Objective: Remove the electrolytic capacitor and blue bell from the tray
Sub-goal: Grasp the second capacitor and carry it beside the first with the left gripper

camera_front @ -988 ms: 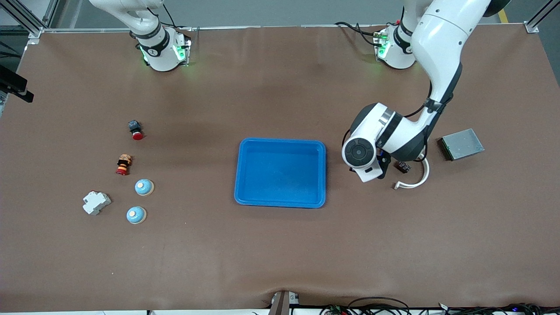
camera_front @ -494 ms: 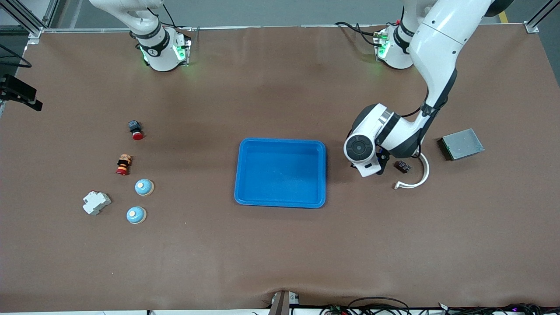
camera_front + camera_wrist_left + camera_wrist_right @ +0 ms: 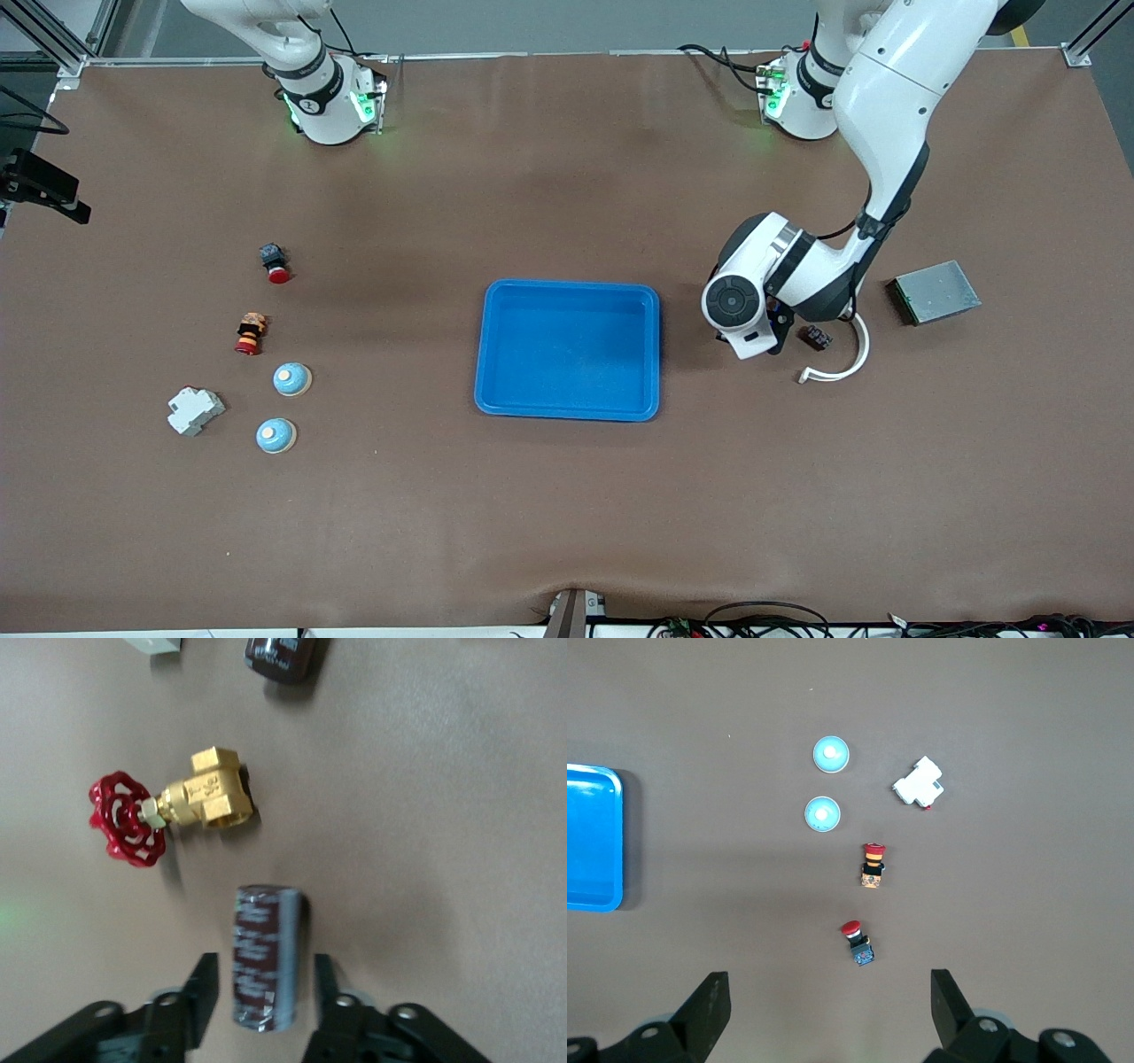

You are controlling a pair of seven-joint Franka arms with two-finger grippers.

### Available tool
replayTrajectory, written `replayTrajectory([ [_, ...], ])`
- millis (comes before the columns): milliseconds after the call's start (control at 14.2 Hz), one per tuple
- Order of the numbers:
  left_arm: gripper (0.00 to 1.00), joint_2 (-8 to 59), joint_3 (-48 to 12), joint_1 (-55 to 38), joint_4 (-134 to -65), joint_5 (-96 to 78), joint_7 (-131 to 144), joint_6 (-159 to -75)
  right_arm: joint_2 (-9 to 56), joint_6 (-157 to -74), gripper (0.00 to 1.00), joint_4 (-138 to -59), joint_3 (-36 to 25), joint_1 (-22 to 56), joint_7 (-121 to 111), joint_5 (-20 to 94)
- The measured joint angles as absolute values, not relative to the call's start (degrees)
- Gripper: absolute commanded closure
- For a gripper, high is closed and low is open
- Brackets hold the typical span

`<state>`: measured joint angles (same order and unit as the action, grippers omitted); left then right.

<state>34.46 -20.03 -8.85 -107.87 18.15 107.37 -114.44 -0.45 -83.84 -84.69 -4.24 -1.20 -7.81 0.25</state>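
The tray [image 3: 568, 349] sits empty mid-tabletop. Beside it, toward the left arm's end, the left tool [image 3: 260, 992] stands low with fingers apart around the lying electrolytic capacitor [image 3: 262, 957]. Good practice: lift straight up, clear of the brass valve [image 3: 173, 806]. The right tool [image 3: 829, 1010] waits, spread wide.

High front view; wrist cameras look downward.

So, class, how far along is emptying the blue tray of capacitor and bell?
Done: the bright blue shallow plastic tray holds nothing; both pale blue dome bells sit on the table toward the right arm's end. In hand: the open left hand straddles the dark cylindrical capacitor on the table beside the tray. Left: only lifting away; the open right hand waits above them.
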Motion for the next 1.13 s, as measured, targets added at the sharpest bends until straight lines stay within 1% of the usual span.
replayTrajectory([
  [282, 0.0, 34.5, -20.0, -8.4, -107.4, 18.5, 107.3, -114.8, -0.5, -84.0, 0.0, -85.2, -4.0, -1.5, -7.8, 0.3],
  [565, 0.0, 33.7, -20.1, -8.4, -104.0, 18.5, 107.3, -114.9, -0.5, -84.3, 0.0, -85.4, -3.4, -1.6, -7.8, 0.3],
  [918, 0.0, 28.3, -20.2, -8.2, -99.2, 18.5, 98.6, -113.3, -0.5, -85.0, 0.0, -86.1, -3.0, -1.6, -7.5, 0.4],
  [1129, 0.0, 25.1, -20.3, -6.1, -95.9, 18.5, 89.9, -111.0, -0.5, -85.0, 0.0, -86.2, -2.7, -1.6, -7.3, 0.9],
])
